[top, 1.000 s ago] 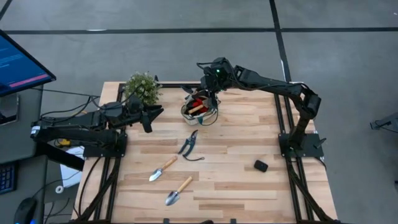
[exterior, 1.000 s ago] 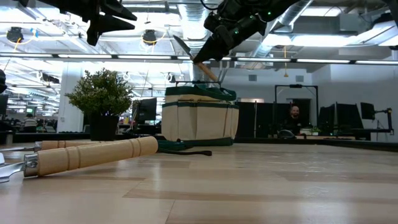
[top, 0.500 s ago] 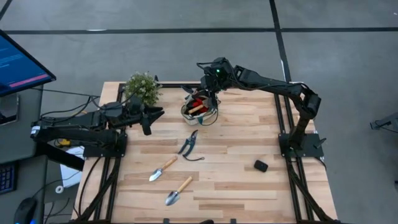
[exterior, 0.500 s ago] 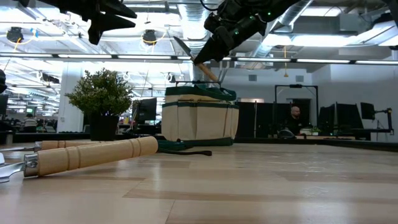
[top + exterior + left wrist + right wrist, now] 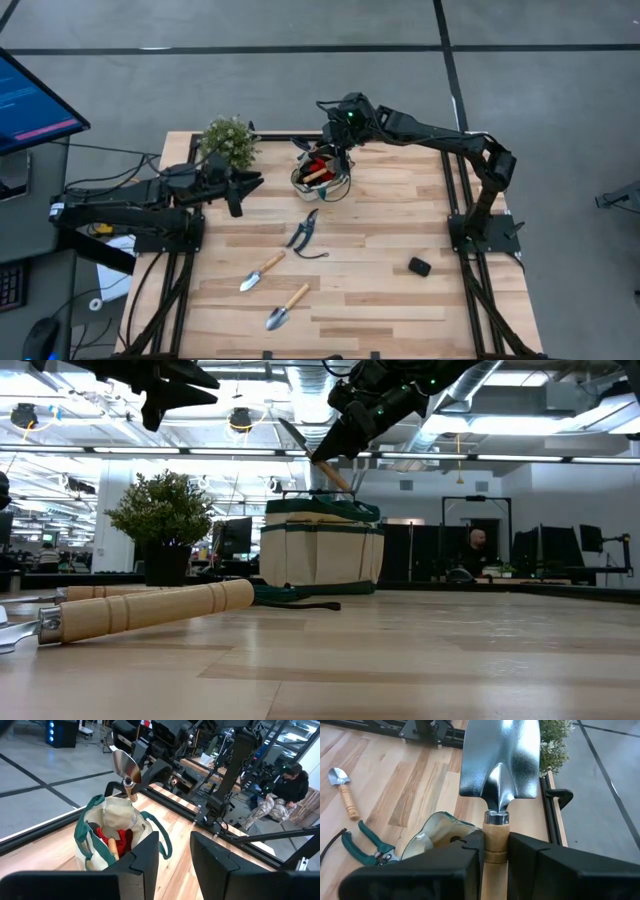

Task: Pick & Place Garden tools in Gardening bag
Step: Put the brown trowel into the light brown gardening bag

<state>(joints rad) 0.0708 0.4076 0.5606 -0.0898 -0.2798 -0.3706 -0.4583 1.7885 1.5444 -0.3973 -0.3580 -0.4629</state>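
**Trowel over bag, three tools still on table**

Right gripper [image 5: 495,851] is clamped on the wooden handle of a silver-headed trowel [image 5: 500,762], blade pointing up, handle end angled down toward the bag mouth. It hangs just above the gardening bag [image 5: 320,175], which sits at the far middle of the table [image 5: 400,300], right of the bushy plant [image 5: 229,141]. In the low view the trowel handle reaches the bag's rim; whether it touches cannot be told.

Left gripper [image 5: 240,188] hovers left of the bag, near the plant, fingers partly apart, holding nothing; the left wrist view shows a clear gap between its fingers.

Inside the bag: red gloves [image 5: 112,836] and one wooden handle [image 5: 114,849] show, so at least gloves plus one tool look stowed.

Left on the table: pruning shears [image 5: 303,232] in the middle, near side of the bag; one trowel [image 5: 262,271] nearer and left; another small trowel [image 5: 286,307] nearest the front edge. A small black lump [image 5: 419,266] lies to the right, not part of the job.

Judged progress: roughly halfway. The held trowel needs releasing into the bag, then the shears and two trowels remain.
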